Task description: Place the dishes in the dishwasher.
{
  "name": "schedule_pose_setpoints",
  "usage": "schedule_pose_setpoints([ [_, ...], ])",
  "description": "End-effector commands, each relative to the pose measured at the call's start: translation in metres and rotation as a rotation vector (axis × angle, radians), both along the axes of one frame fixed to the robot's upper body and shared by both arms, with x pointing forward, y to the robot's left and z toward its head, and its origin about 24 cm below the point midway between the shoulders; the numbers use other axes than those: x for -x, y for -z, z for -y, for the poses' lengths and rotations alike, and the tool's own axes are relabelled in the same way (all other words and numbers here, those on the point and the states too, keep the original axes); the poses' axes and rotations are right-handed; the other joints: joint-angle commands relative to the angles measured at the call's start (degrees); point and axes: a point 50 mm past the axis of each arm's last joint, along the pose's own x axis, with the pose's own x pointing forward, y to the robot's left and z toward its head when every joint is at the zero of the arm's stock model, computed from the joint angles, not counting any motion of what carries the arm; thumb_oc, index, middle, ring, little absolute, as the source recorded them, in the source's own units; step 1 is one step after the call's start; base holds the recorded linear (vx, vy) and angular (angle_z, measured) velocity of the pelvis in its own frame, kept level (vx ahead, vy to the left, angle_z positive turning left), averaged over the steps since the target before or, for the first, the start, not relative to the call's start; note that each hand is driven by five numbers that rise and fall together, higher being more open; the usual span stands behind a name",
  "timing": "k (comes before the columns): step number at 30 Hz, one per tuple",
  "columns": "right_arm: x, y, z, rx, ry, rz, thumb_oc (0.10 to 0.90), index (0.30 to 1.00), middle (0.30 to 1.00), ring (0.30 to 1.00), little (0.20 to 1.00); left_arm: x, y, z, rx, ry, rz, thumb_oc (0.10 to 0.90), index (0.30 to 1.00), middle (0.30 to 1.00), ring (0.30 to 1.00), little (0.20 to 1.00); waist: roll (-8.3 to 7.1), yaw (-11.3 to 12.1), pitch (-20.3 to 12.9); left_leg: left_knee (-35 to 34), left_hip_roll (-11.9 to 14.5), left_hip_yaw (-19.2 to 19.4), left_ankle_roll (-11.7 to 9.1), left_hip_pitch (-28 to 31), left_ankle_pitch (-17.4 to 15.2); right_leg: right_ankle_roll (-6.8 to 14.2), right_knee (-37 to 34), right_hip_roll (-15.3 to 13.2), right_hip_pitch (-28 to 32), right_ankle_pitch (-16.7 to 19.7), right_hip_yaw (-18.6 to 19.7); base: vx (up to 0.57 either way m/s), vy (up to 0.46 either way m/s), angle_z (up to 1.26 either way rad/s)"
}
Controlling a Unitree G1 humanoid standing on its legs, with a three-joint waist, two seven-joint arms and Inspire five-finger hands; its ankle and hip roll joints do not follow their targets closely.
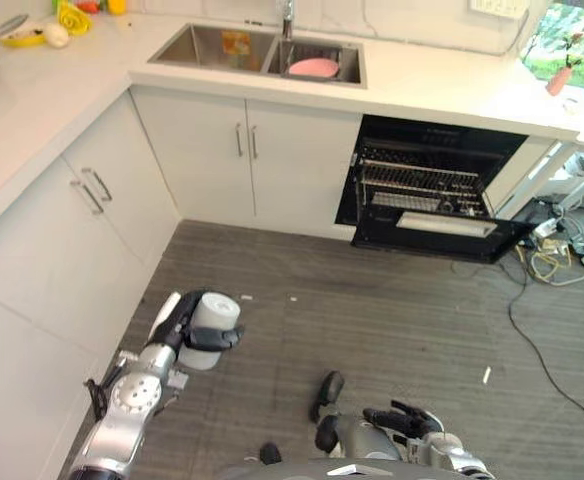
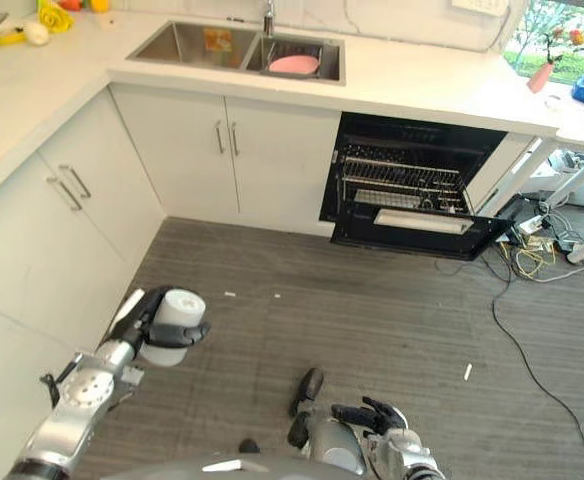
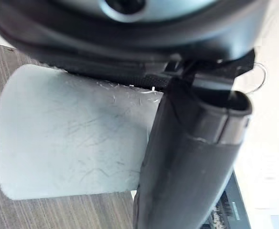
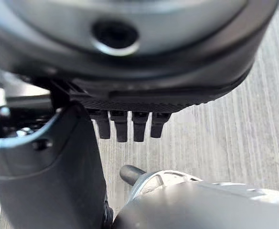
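The robot's left hand [image 1: 194, 322] has its dark fingers and thumb curled round a pale grey plastic cup [image 1: 210, 325], held out low over the grey wooden floor [image 1: 372, 320]. In the left wrist view the cup [image 3: 72, 138] sits snug against the palm, with the thumb across it. The right hand [image 1: 404, 420] hangs low near the robot's front with its fingers loose and nothing in it.

The black dishwasher [image 1: 427, 185] stands open under the white counter [image 1: 442, 90], well apart from the cup, with its wire rack [image 1: 422, 180] showing and its door [image 1: 442, 235] down. A pink dish [image 1: 313, 67] waits in the steel sink [image 1: 212, 45].

I think the robot is at the carrying step. Next it must walk closer to the dishwasher, lift the cup over the door and set it in the rack without bumping the wires.
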Motion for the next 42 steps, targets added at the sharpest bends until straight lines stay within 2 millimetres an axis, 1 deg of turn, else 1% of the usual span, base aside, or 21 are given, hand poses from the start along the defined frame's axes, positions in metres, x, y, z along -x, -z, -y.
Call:
schedule_pose_setpoints([
  [1, 0.023, 0.000, 0.030, 0.094, 0.007, -0.075, 0.800, 0.900, 0.900, 0.900, 0.900, -0.044, -0.068, 0.015, -0.042, 0.131, 0.352, 0.400, 0.300, 0.300, 0.300, 0.300, 0.64, -0.7, -2.4, 6.5, 5.2, -4.4, -6.5, 5.7, 0.1, 2.3, -5.7, 3.4, 10.3, 3.3, 4.6, 0.27, -0.059, -0.03],
  [2, 0.024, 0.000, 0.031, 0.094, 0.007, -0.075, 0.800, 0.900, 0.900, 0.900, 0.900, -0.044, -0.068, 0.015, -0.042, 0.130, 0.351, 0.400, 0.300, 0.300, 0.300, 0.300, 0.72, -0.8, -2.3, 7.1, 5.3, -4.5, -6.6, 5.5, -0.3, 2.3, -6.0, 3.6, 10.5, 3.4, 4.5, 0.51, -0.152, 0.05],
  [5, 0.011, -0.004, 0.033, 0.113, -0.022, -0.045, 0.800, 0.900, 0.900, 0.900, 0.900, -0.040, -0.068, 0.012, -0.032, 0.110, 0.352, 0.400, 0.300, 0.300, 0.300, 0.300, 0.05, 1.0, -0.6, 33.7, 9.1, -5.7, -10.8, -3.4, 6.8, -1.1, -7.2, 5.6, 15.8, 1.2, 8.4, 0.34, -0.178, -0.26],
  [7, 0.000, -0.008, 0.034, 0.122, -0.037, -0.010, 0.800, 0.900, 0.900, 0.900, 0.900, -0.040, -0.069, 0.010, -0.029, 0.086, 0.364, 0.400, 0.300, 0.300, 0.300, 0.300, -0.92, 2.0, 0.5, 41.6, 9.8, -6.3, -10.9, -7.8, 9.4, -2.4, -7.3, 5.0, 17.6, 0.1, 10.6, 0.23, -0.078, -1.06],
  [10, -0.010, -0.011, 0.032, 0.130, -0.072, 0.027, 0.800, 0.900, 0.900, 0.900, 0.900, -0.039, -0.067, 0.013, -0.002, 0.076, 0.367, 0.400, 0.300, 0.300, 0.300, 0.300, -0.91, 4.0, 1.2, 35.9, 8.6, -7.0, -8.2, -12.4, 6.1, -1.3, -8.6, 4.7, 20.2, -0.3, 14.1, 0.27, 0.085, -0.87],
  [12, -0.013, -0.012, 0.031, 0.129, -0.079, 0.043, 0.800, 0.900, 0.900, 0.900, 0.900, -0.037, -0.066, 0.014, 0.001, 0.078, 0.363, 0.400, 0.300, 0.300, 0.300, 0.300, -1.13, 4.5, 1.4, 32.6, 8.7, -7.3, -7.8, -13.3, 5.0, -0.6, -8.9, 4.1, 20.7, -0.4, 15.3, 0.20, 0.127, -0.90],
  [13, -0.021, -0.015, 0.030, 0.124, -0.097, 0.080, 0.800, 0.900, 0.900, 0.900, 0.900, -0.036, -0.065, 0.013, 0.000, 0.076, 0.359, 0.400, 0.300, 0.300, 0.300, 0.300, -1.41, 5.3, 1.9, 24.3, 9.4, -8.0, -7.2, -15.7, 4.3, 0.5, -9.4, 3.1, 22.1, -0.8, 16.7, 0.22, 0.136, -1.04],
  [14, -0.023, -0.017, 0.029, 0.127, -0.115, 0.092, 0.800, 0.900, 0.900, 0.900, 0.900, -0.036, -0.064, 0.012, -0.002, 0.072, 0.356, 0.400, 0.300, 0.300, 0.300, 0.300, -1.05, 5.9, 2.2, 20.2, 9.0, -9.7, -7.2, -16.7, 4.8, 0.8, -9.9, 3.5, 23.0, -1.2, 17.7, 0.34, 0.190, -0.81],
  [16, -0.030, -0.020, 0.028, 0.135, -0.139, 0.117, 0.800, 0.900, 0.900, 0.900, 0.900, -0.036, -0.065, 0.011, -0.004, 0.066, 0.359, 0.400, 0.300, 0.300, 0.300, 0.300, -0.17, 6.9, 2.4, 11.4, 8.2, -14.1, -8.4, -17.8, 9.7, 1.3, -10.8, 4.2, 24.2, -1.3, 19.8, 0.22, 0.124, -0.66],
  [17, -0.029, -0.020, 0.029, 0.135, -0.138, 0.116, 0.800, 0.900, 0.900, 0.900, 0.900, -0.036, -0.064, 0.012, -0.003, 0.067, 0.358, 0.400, 0.300, 0.300, 0.300, 0.300, -0.21, 7.0, 2.4, 10.6, 8.1, -14.0, -8.5, -17.4, 10.2, 1.3, -10.8, 4.1, 24.3, -1.3, 19.8, 0.17, 0.103, -0.93],
  [19, -0.037, -0.024, 0.031, 0.151, -0.134, 0.149, 0.800, 0.900, 0.900, 0.900, 0.900, -0.039, -0.065, 0.013, 0.003, 0.062, 0.367, 0.400, 0.300, 0.300, 0.300, 0.300, 0.80, 7.8, 2.8, 2.7, 10.1, -17.9, -10.2, -19.8, 15.3, 2.1, -11.2, 3.9, 25.8, -2.6, 23.1, 0.31, 0.173, -1.09],
  [20, -0.037, -0.024, 0.032, 0.153, -0.129, 0.152, 0.800, 0.900, 0.900, 0.900, 0.900, -0.039, -0.065, 0.014, 0.002, 0.060, 0.372, 0.400, 0.300, 0.300, 0.300, 0.300, 1.18, 7.8, 2.8, 1.6, 10.4, -18.8, -10.6, -20.3, 15.9, 2.3, -11.2, 4.0, 26.1, -3.0, 24.0, 0.24, 0.141, -0.93],
  [21, -0.037, -0.024, 0.033, 0.154, -0.128, 0.152, 0.800, 0.900, 0.900, 0.900, 0.900, -0.040, -0.065, 0.014, 0.003, 0.060, 0.372, 0.400, 0.300, 0.300, 0.300, 0.300, 1.22, 8.0, 2.9, 1.2, 10.5, -18.6, -10.7, -20.0, 16.1, 2.3, -11.2, 4.1, 26.2, -3.0, 24.2, 0.21, 0.193, -0.85],
  [24, -0.026, -0.022, 0.042, 0.168, -0.100, 0.116, 0.800, 0.900, 0.900, 0.900, 0.900, -0.042, -0.061, 0.021, 0.018, 0.079, 0.358, 0.400, 0.300, 0.300, 0.300, 0.300, 3.67, 7.5, 1.3, -1.4, 12.6, -17.6, -12.1, -18.0, 17.9, 3.2, -11.2, 3.8, 28.1, -5.0, 26.5, 0.26, 0.280, -0.78],
  [27, -0.013, -0.018, 0.046, 0.159, -0.036, 0.072, 0.800, 0.900, 0.900, 0.900, 0.900, -0.045, -0.059, 0.026, 0.021, 0.118, 0.339, 0.400, 0.300, 0.300, 0.300, 0.300, 3.50, 6.5, -0.7, -1.5, 11.6, -16.2, -11.5, -16.1, 17.1, 4.5, -10.0, 1.1, 28.9, -5.1, 27.0, 0.27, 0.313, -0.51],
  [31, -0.004, -0.013, 0.040, 0.114, 0.006, 0.055, 0.800, 0.900, 0.900, 0.900, 0.900, -0.053, -0.063, 0.029, -0.015, 0.176, 0.327, 0.400, 0.300, 0.300, 0.300, 0.300, 2.38, 5.5, -1.4, -1.7, 9.0, -14.2, -7.9, -12.8, 14.1, 6.8, 1.8, -2.0, 24.4, -5.4, 28.7, 0.18, 0.287, -0.34],
  [33, -0.006, -0.014, 0.041, 0.113, 0.023, 0.060, 0.800, 0.900, 0.900, 0.900, 0.900, -0.055, -0.064, 0.028, -0.038, 0.187, 0.318, 0.400, 0.300, 0.300, 0.300, 0.300, 2.07, 4.9, -0.7, -1.7, 7.3, -13.6, -6.0, -10.9, 12.6, 8.5, 10.8, -3.4, 20.1, -0.5, 29.4, 0.09, 0.267, -0.29],
  [35, -0.012, -0.016, 0.041, 0.112, 0.023, 0.081, 0.800, 0.900, 0.900, 0.900, 0.900, -0.056, -0.063, 0.027, -0.050, 0.190, 0.310, 0.400, 0.300, 0.300, 0.300, 0.300, 2.86, 4.0, 0.6, -2.0, 6.3, -13.6, -4.2, -9.1, 11.5, 8.0, 20.3, -3.5, 14.9, 3.1, 31.1, 0.05, 0.298, -0.14],
  [37, -0.017, -0.017, 0.037, 0.108, 0.007, 0.100, 0.800, 0.900, 0.900, 0.900, 0.900, -0.055, -0.062, 0.023, -0.073, 0.188, 0.296, 0.400, 0.300, 0.300, 0.300, 0.300, 3.49, 3.8, 1.0, -2.9, 6.2, -12.9, -3.8, -7.0, 10.0, 7.7, 24.9, -4.0, 10.4, 2.5, 29.2, 0.07, 0.232, -0.13],
  [40, -0.021, -0.019, 0.036, 0.108, -0.009, 0.121, 0.800, 0.900, 0.900, 0.900, 0.900, -0.053, -0.061, 0.023, -0.056, 0.178, 0.297, 0.400, 0.300, 0.300, 0.300, 0.300, 2.63, 3.8, 1.1, -3.1, 4.9, -12.4, -4.2, -5.6, 8.0, 6.6, 12.5, -4.7, 9.6, -0.8, 24.7, 0.15, 0.032, -0.23],
  [42, -0.016, -0.018, 0.036, 0.111, -0.013, 0.110, 0.800, 0.900, 0.900, 0.900, 0.900, -0.054, -0.060, 0.024, -0.074, 0.188, 0.293, 0.400, 0.300, 0.300, 0.300, 0.300, 1.56, 3.4, 1.2, -3.1, 4.1, -13.0, -4.5, -5.3, 6.8, 7.4, 0.5, -4.4, 12.6, 0.0, 23.8, 0.15, -0.074, 0.05],
])
